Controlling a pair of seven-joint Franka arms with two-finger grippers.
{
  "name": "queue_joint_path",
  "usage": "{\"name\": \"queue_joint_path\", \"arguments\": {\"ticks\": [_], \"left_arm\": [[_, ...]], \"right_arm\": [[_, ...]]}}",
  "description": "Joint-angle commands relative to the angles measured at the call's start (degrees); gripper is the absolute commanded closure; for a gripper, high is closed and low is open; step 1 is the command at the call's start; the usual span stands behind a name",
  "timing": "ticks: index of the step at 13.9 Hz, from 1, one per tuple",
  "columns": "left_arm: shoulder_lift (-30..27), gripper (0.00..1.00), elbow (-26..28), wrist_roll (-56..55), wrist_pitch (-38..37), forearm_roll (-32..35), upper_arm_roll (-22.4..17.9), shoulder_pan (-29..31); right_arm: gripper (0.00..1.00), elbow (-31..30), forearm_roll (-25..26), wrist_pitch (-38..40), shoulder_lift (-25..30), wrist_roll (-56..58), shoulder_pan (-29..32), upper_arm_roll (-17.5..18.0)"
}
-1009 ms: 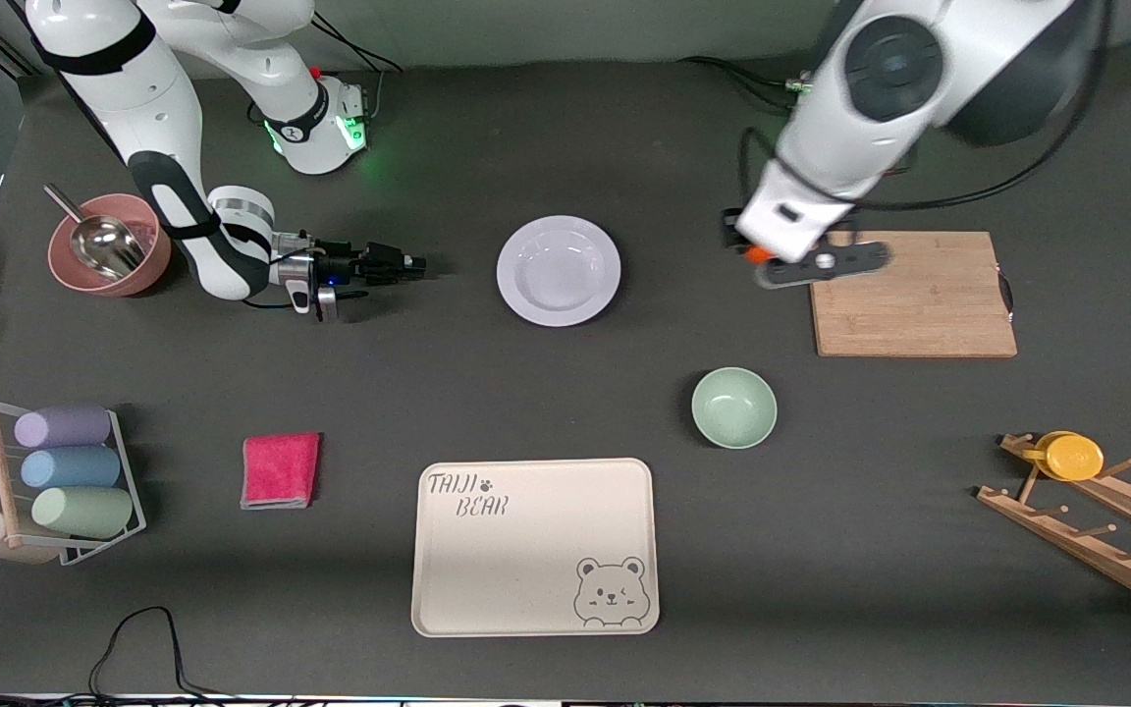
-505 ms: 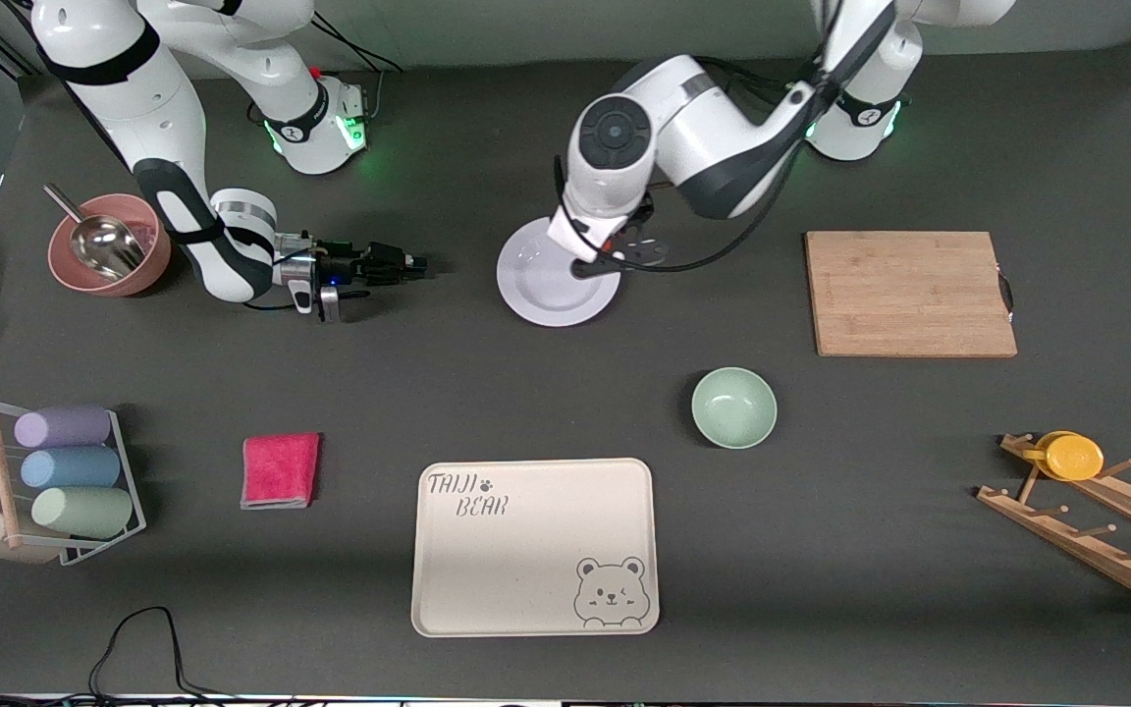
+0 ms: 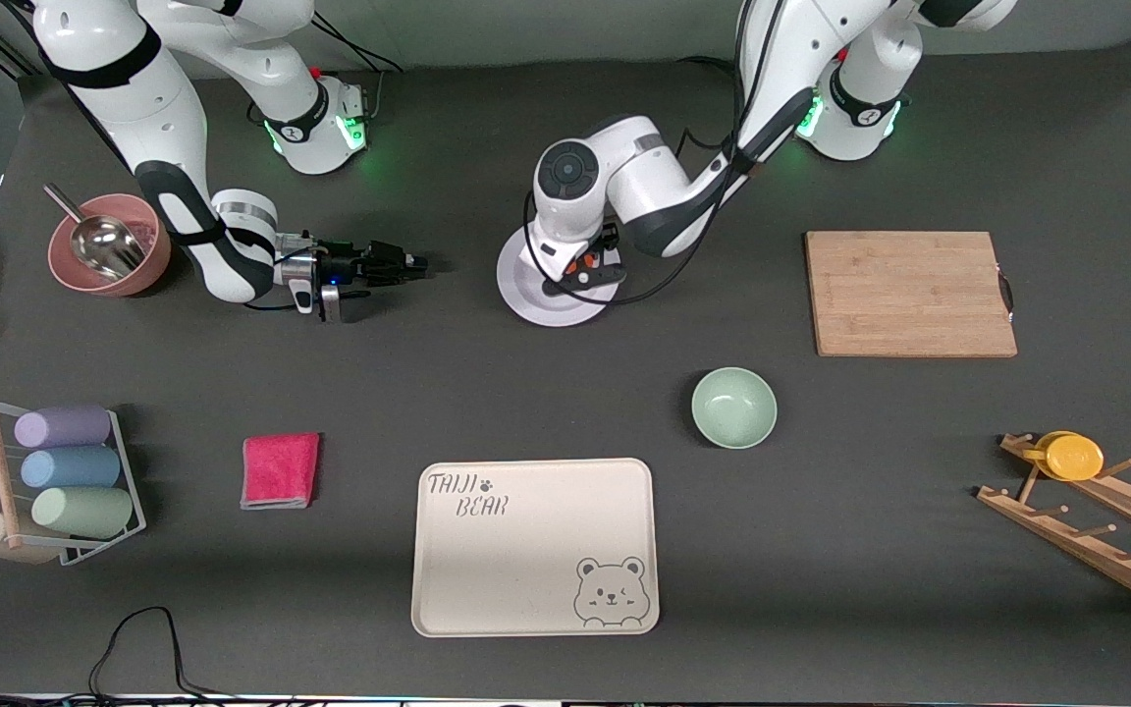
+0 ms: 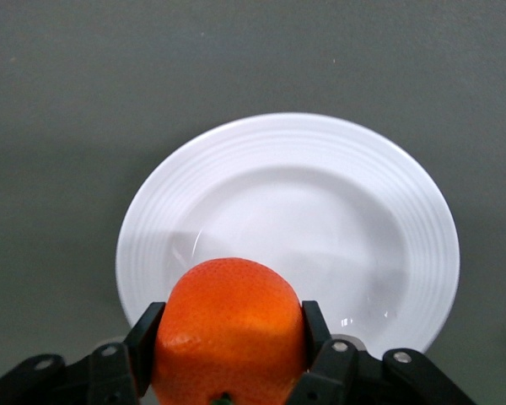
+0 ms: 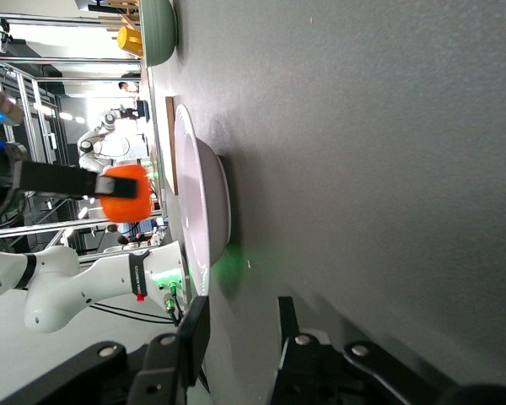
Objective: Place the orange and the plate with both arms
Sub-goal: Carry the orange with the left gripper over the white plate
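Observation:
The pale plate (image 3: pixel 529 295) lies mid-table, between the two arms' ends. My left gripper (image 3: pixel 585 273) is shut on the orange (image 3: pixel 577 265) and holds it just above the plate. In the left wrist view the orange (image 4: pixel 229 325) sits between the black fingers (image 4: pixel 143 333), over the plate's rim (image 4: pixel 320 143). My right gripper (image 3: pixel 418 263) is open and empty, low over the table beside the plate, toward the right arm's end. The right wrist view shows the plate (image 5: pixel 204 202) edge-on past my right gripper (image 5: pixel 240 325), with the orange (image 5: pixel 122 194) above it.
A mint-green bowl (image 3: pixel 733 407) and a cream bear tray (image 3: pixel 534 547) lie nearer the camera. A wooden cutting board (image 3: pixel 911 293) lies toward the left arm's end. A pink bowl with a scoop (image 3: pixel 109 245), a red cloth (image 3: pixel 280 470) and a cup rack (image 3: pixel 65 481) stand toward the right arm's end.
My left arm has carried the orange from over the cutting board to just above the plate, coming lower. My right arm has not moved.

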State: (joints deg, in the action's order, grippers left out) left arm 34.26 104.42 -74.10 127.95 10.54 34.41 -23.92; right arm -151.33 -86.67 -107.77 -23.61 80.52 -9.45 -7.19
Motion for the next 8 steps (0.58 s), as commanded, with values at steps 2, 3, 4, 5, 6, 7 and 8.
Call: {"name": "queue_joint_path", "arguments": {"ticks": [2,3,4,5,6,7,8], "left_arm": [[2.0,1.00,-1.0,-2.6,3.2,2.1,-1.9,-2.6],[2.6,1.00,-1.1,-3.5,3.8,2.1,-2.3,-3.5],[2.7,1.00,-1.1,-4.6,4.5,2.1,-3.2,-4.6],[3.2,0.89,-1.1,-4.8,4.8,2.1,-3.9,-5.5],[3.4,0.66,-1.1,-4.8,4.8,2.1,-4.3,-5.9],[3.6,0.42,-1.2,-4.9,5.4,2.1,-4.4,-6.0],[3.6,0.22,-1.2,-4.9,5.4,2.1,-4.4,-6.0]], "right_arm": [[0.60,0.5,-1.7,0.5,-1.6,3.1,-0.4,-0.1],[0.60,0.6,-1.8,0.5,-1.6,3.2,-0.5,-0.1],[0.60,0.8,-1.8,0.5,-1.7,3.4,-0.5,-0.1],[0.60,0.9,-1.8,0.5,-1.7,4.1,-0.5,-0.1],[0.60,0.9,-1.8,0.5,-1.8,4.2,-0.5,0.0],[0.60,0.9,-1.8,0.5,-2.0,4.2,-0.5,0.0],[0.60,0.9,-1.8,0.5,-2.0,4.2,-0.5,0.0]]}}
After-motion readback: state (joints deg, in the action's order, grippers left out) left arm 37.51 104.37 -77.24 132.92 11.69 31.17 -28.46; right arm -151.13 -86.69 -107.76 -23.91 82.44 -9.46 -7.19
